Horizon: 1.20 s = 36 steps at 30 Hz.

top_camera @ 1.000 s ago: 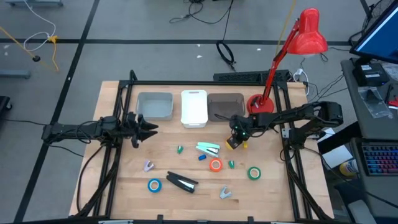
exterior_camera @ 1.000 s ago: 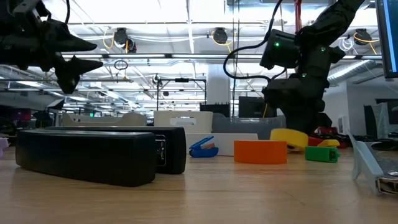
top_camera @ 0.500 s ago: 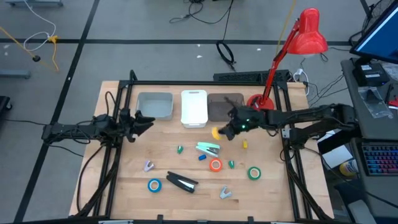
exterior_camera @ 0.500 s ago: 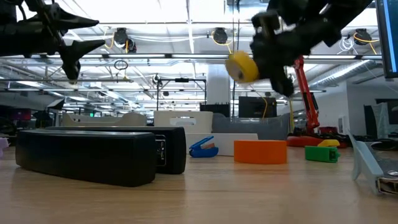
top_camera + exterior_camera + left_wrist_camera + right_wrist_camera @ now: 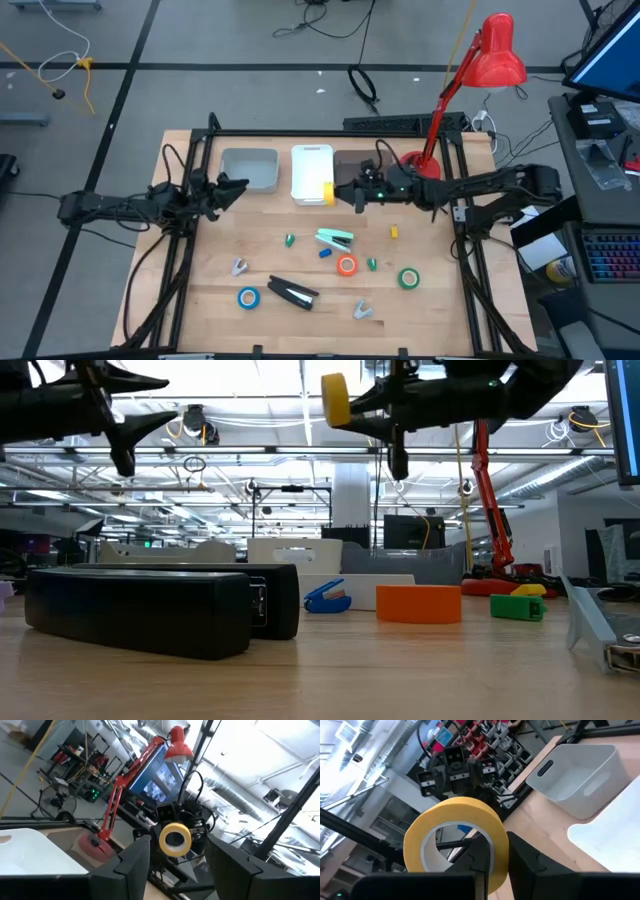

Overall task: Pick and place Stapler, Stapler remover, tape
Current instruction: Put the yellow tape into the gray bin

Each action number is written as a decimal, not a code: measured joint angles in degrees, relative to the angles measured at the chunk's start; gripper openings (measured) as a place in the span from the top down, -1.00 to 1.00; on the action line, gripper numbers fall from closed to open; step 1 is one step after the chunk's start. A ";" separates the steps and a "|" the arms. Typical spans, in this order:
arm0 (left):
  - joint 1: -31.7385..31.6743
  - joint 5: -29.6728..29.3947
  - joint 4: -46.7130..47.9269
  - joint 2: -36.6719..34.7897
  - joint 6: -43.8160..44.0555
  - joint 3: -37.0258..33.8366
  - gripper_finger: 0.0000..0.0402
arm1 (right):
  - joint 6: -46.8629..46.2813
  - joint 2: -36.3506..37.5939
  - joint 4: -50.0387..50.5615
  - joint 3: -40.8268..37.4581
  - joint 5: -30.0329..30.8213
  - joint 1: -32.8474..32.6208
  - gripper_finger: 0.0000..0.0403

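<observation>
Above the wooden table point(image 5: 200, 300), right hand point(image 5: 337, 193) pinches yellow tape point(image 5: 328, 193) over the white bin point(image 5: 311, 160); left hand point(image 5: 232, 185) gapes empty.

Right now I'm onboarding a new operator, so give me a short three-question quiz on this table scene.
1. True or false: the right gripper holds the yellow tape roll in the air.
2. Which bin does the roll hang nearest in the high view? A) grey bin B) white bin C) dark bin
3. Fill in: the tape rolls lying on the table are blue, orange-red and ____.

Key
1. True; its jaws are shut on the roll.
2. B, at the white bin's right edge.
3. Green.
</observation>
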<state>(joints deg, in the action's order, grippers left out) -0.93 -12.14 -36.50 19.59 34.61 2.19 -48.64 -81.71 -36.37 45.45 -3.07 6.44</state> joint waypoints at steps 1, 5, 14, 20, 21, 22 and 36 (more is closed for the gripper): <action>0.00 0.03 -0.85 1.90 -0.02 0.77 0.06 | 0.20 -1.36 -0.27 1.34 0.01 -0.17 0.84; 0.07 1.58 -1.13 10.02 -0.63 5.77 0.06 | 2.65 -5.43 -0.17 5.94 -0.05 -0.20 0.84; 2.07 6.80 -1.04 26.72 -8.75 18.37 0.06 | 9.01 -8.20 0.16 11.71 3.16 1.08 0.83; 3.59 7.49 -1.11 36.00 -11.03 24.37 0.06 | 10.93 -8.14 0.62 12.20 3.33 1.51 0.82; 3.69 7.35 -1.09 37.36 -11.04 25.15 0.06 | 11.17 -8.14 0.66 12.20 3.31 1.44 0.82; 3.71 7.34 -0.95 38.73 -11.04 25.94 0.06 | 11.41 -8.14 0.70 12.20 3.32 1.29 0.82; 3.72 7.64 -1.10 52.10 -12.92 34.40 0.06 | 13.55 -8.14 3.27 12.17 4.59 0.59 0.81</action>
<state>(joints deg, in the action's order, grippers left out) 2.79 -4.50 -37.60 71.69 21.69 36.58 -35.09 -89.84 -33.10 57.63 1.52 7.03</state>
